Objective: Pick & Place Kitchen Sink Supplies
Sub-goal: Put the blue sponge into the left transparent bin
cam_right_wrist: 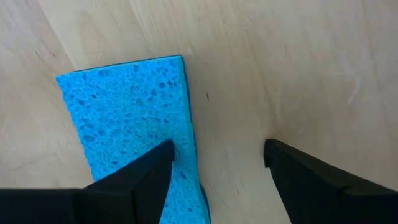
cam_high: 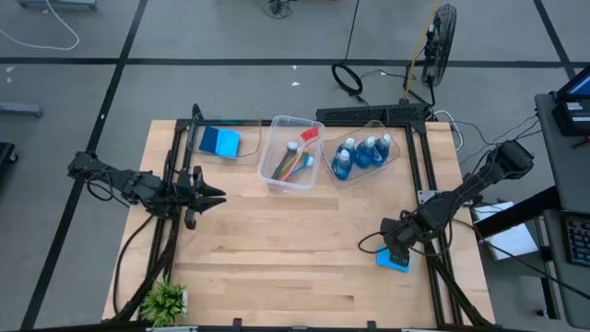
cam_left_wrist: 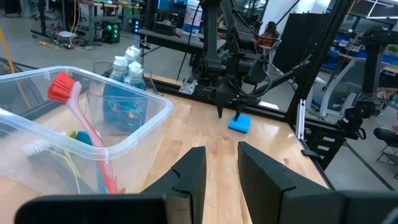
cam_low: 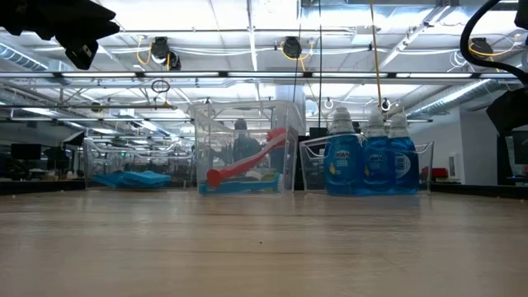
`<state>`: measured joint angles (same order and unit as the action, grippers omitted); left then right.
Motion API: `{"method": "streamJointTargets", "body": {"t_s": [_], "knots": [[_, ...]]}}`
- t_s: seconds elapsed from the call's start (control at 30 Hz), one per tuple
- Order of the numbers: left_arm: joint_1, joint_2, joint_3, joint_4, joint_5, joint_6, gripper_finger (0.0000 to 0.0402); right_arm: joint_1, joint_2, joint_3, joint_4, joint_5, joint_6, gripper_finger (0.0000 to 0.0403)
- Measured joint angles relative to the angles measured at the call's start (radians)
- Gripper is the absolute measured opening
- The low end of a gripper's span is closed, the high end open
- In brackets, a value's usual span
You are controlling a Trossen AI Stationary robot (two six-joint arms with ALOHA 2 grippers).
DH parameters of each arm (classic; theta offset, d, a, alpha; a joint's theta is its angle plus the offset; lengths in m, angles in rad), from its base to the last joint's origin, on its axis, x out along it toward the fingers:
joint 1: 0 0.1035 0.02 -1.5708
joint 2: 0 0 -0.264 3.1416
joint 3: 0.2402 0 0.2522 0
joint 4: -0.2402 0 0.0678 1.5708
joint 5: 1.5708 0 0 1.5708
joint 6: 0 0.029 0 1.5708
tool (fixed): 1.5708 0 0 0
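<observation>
The right gripper point(cam_high: 398, 247) hangs low over the near right part of the worktop point(cam_high: 295, 249), fingers spread wide and gripping nothing. A flat blue sponge point(cam_right_wrist: 134, 118) lies on the wood right under it; one finger point(cam_right_wrist: 134, 180) sits over the sponge's edge, the other over bare wood beside it. Whether that finger touches the sponge I cannot tell.

Well away from that gripper, at the far side, stand the clear bins. One point(cam_high: 295, 152) holds the long-handled brushes point(cam_high: 297, 159), the red one point(cam_left_wrist: 84, 118) leaning up against its wall. The next bin point(cam_high: 369, 152) holds the bottles of blue liquid point(cam_high: 364, 154). More sponges point(cam_high: 219, 141) lie just beyond the left gripper point(cam_high: 214, 195).

That left gripper hovers above the worktop, its fingers point(cam_left_wrist: 261, 177) parted only a little, empty. A small green plant point(cam_high: 166, 300) sits at the near left corner.
</observation>
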<state>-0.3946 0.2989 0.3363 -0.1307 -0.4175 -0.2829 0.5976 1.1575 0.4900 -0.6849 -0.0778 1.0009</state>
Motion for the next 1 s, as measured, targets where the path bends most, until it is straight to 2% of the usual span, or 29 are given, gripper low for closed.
{"method": "streamJointTargets", "body": {"t_s": [0.13, 0.63, 1.0], "knots": [[0.0, 0.0, 0.0, 0.0, 0.0, 0.0, 0.0093, 0.0, 0.001, -0.001, -0.001, 0.002, 0.004, 0.0242], [0.0, 0.0, 0.0, 0.0, 0.0, -0.001, 0.0093, 0.0, 0.002, -0.003, -0.004, 0.003, -0.012, 0.0162], [0.0, 0.0, 0.0, 0.001, 0.0, -0.001, 0.0093, 0.0, 0.002, -0.003, -0.006, 0.023, -0.018, 0.0126]]}}
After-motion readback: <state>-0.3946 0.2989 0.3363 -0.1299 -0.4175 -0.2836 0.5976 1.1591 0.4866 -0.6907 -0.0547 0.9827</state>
